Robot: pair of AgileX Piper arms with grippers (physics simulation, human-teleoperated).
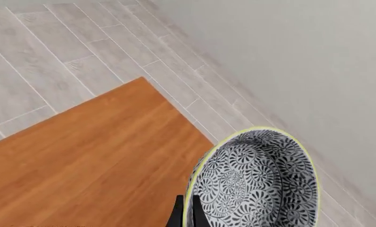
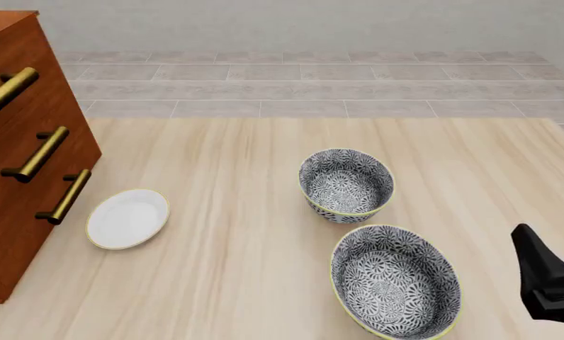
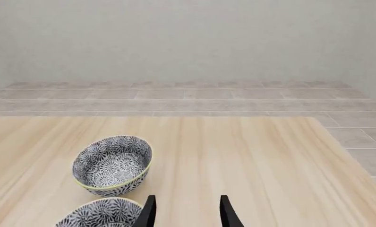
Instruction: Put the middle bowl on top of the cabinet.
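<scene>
Overhead, left gripper (image 1: 186,215) clamps middle bowl (image 1: 254,182) above cabinet (image 1: 87,161).

The left gripper (image 1: 186,213) was raised out of the front view, its dark fingers closed on the rim of the middle bowl (image 1: 257,182). The right gripper (image 3: 186,212) sat low at the near right of the table, its two fingers spread apart and holding nothing.
</scene>
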